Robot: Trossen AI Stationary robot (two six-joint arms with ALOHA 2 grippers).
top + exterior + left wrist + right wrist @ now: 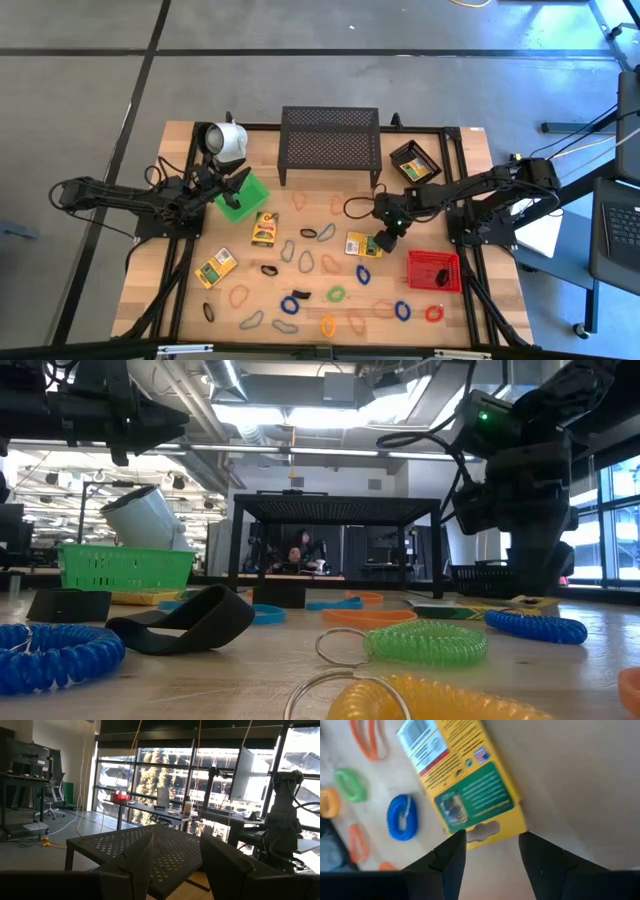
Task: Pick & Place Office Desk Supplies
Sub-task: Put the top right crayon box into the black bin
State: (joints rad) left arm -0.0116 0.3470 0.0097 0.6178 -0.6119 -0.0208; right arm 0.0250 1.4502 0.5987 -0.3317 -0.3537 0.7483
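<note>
Both jaws of the right gripper (492,847) stand apart with nothing between them, poised just above the end of a small flat yellow cardboard box with green print (470,785) lying on the wooden table (150,290), near the red mesh basket (434,270). Beside that box lie a blue coiled loop (402,817) and a green one (350,784) (more loops are scattered across the table). Over at the green basket (240,196), the left gripper (175,865) hangs empty, fingers spread, facing the black mesh shelf (150,845).
</note>
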